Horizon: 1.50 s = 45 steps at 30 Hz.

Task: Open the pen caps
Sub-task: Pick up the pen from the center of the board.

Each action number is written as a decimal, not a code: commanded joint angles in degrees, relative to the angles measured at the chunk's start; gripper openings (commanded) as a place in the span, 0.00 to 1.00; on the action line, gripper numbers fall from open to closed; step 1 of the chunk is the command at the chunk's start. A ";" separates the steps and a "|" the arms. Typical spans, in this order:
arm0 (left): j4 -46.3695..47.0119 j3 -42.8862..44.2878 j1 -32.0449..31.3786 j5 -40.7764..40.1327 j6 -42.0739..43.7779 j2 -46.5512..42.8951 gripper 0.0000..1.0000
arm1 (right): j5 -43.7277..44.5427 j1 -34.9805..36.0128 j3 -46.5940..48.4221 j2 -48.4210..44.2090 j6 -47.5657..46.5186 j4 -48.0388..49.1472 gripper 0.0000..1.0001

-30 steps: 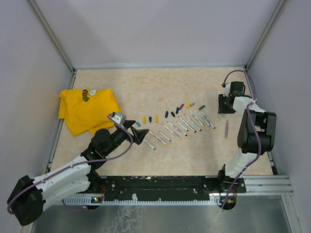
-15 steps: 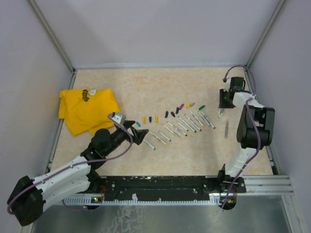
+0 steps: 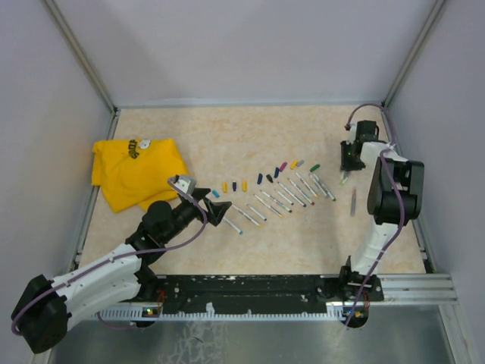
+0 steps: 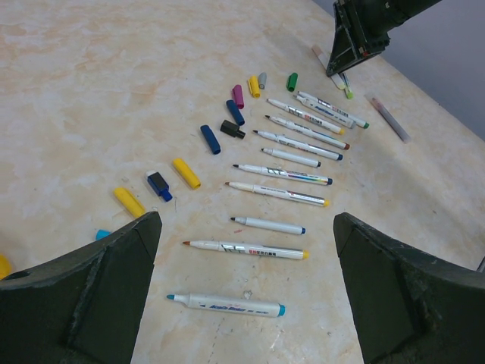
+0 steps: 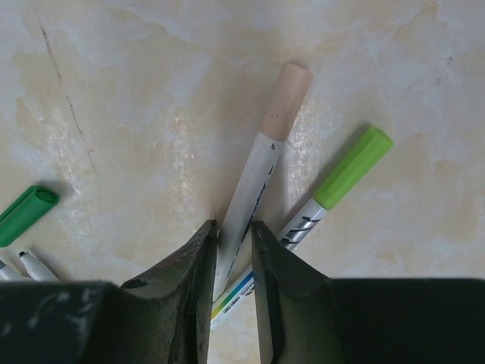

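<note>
The right claw [image 5: 233, 226] pinches the white barrel of a pen [image 5: 254, 189] low down. That leaves its beige cap [image 5: 289, 95] free ahead of the fingertips, presumably for pulling off. A lime cap [image 5: 352, 167], on another pen, lies just right of it. The left claw [image 4: 246, 218] hangs spread wide, with loose caps [image 4: 186, 172] and bared pens [image 4: 280, 193] lining the worktop [image 4: 91, 91] beyond it. The barrel print is too small to read.

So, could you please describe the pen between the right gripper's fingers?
On the table's right side, beyond the fanned row of uncapped pens, two capped pens lie under the right gripper. Yours is the beige-capped pen, not its lime-capped neighbour.
</note>
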 commanded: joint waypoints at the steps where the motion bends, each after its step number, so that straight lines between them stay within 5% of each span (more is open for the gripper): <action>1: 0.41 -0.66 0.40 0.54 -0.34 -0.93 1.00 | 1.16 0.62 2.70 0.69 -0.48 0.01 0.25; 17: -0.02 -0.60 0.66 0.64 -0.30 -1.38 1.00 | -1.86 3.22 1.10 -0.38 -4.45 -1.32 0.20; 35: -0.04 -0.39 0.84 1.21 -0.44 -0.86 1.00 | -0.26 3.89 2.64 3.26 -6.42 -4.56 0.31; 45: 0.89 -0.21 0.93 3.61 -0.90 -0.76 1.00 | -0.63 3.88 2.63 1.76 -5.45 -4.40 0.09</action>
